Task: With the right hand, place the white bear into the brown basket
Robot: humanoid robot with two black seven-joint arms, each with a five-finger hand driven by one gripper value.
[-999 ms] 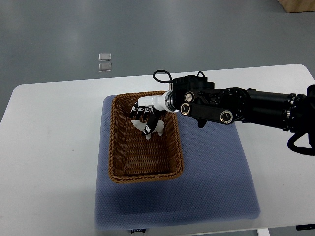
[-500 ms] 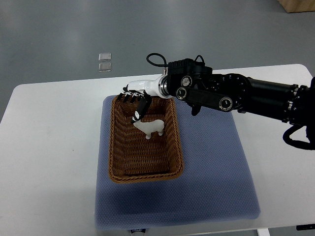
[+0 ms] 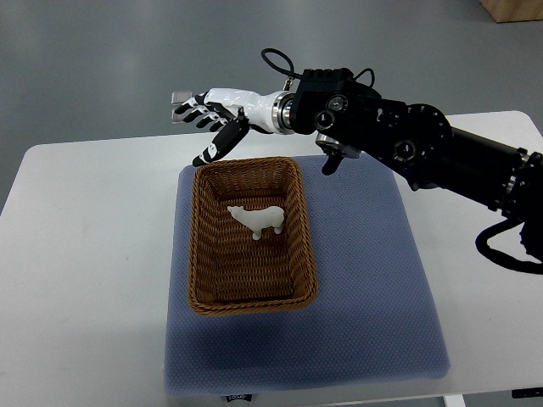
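- The white bear lies inside the brown basket, in the half of it farther from the robot, on the woven floor and apart from the walls.
- Its head points toward the picture's left and its legs toward the near end of the basket.
- The right hand hangs above the worktop just past the basket's far left corner, touching neither bear nor basket.
- Its fingers are spread wide and hold nothing; the thumb angles down toward the basket rim.
- The black right arm comes in from the picture's right edge and crosses above the far end of the blue mat.
- The basket sits on the blue mat, which lies on the white worktop.
- Two small clear squares lie on the grey floor beyond the worktop, partly hidden behind the fingers.
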